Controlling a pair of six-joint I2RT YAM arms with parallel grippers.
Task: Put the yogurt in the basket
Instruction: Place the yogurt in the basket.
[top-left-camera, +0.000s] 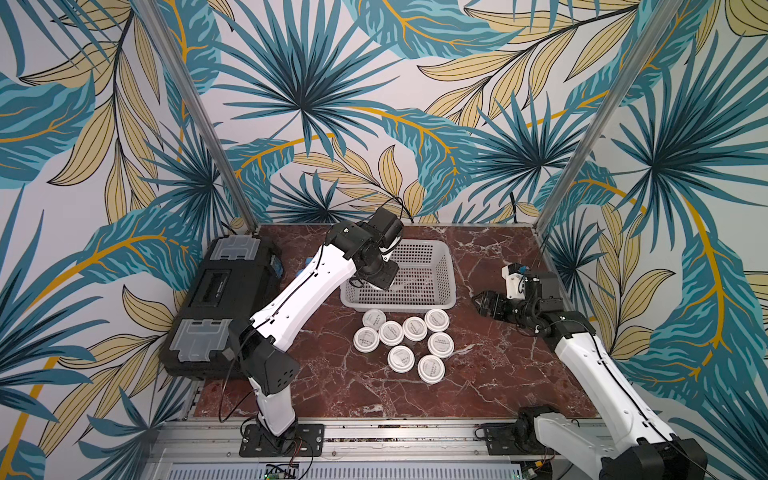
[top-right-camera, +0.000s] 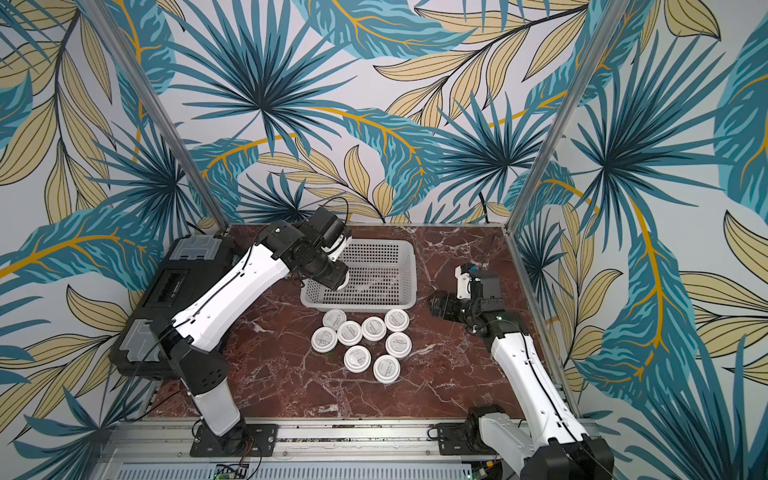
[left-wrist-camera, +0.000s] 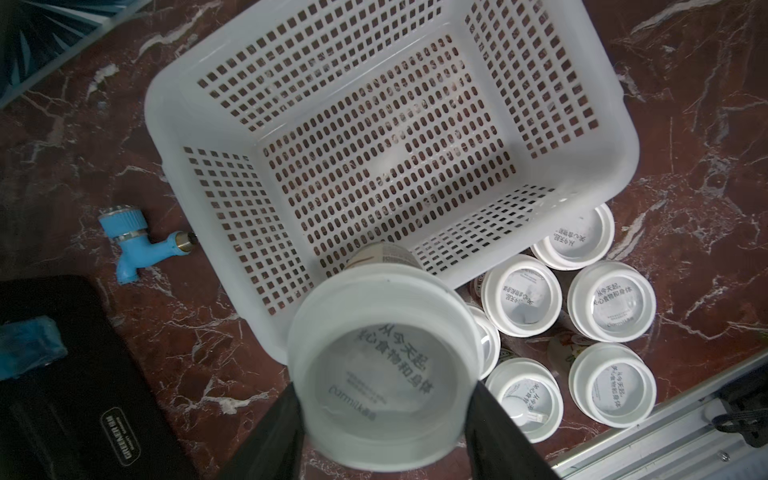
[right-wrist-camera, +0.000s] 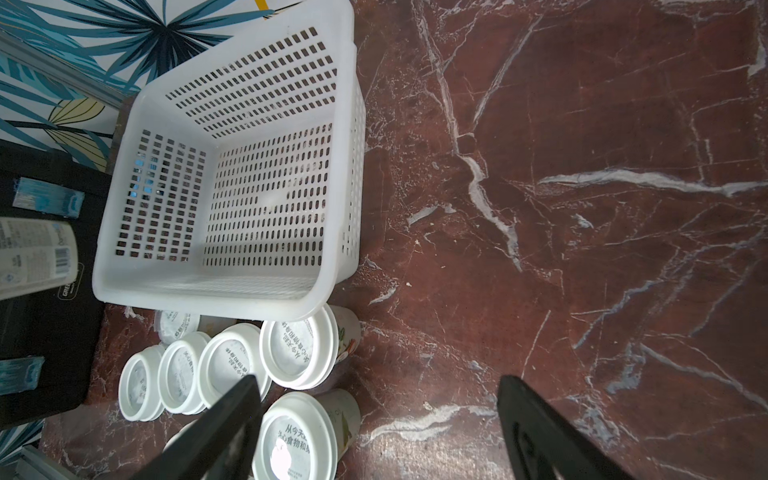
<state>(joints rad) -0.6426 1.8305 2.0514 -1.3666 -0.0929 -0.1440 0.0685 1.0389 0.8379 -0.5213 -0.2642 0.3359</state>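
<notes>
While L jaws grip 1 yogurt (left-wrist-camera: 380, 374) above basket (left-wrist-camera: 166, 124), 8 cups (top-left-camera: 391, 332) on table (top-left-camera: 478, 374).

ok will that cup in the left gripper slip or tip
The yogurt cup is pinched by the left gripper across a smooth round rim, so it might twist or slip. Its body looks narrower than the lid, so it may tip on the slotted basket floor.

Left gripper (left-wrist-camera: 384, 390) tight (right gripper (right-wrist-camera: 376, 384) wide)
</notes>
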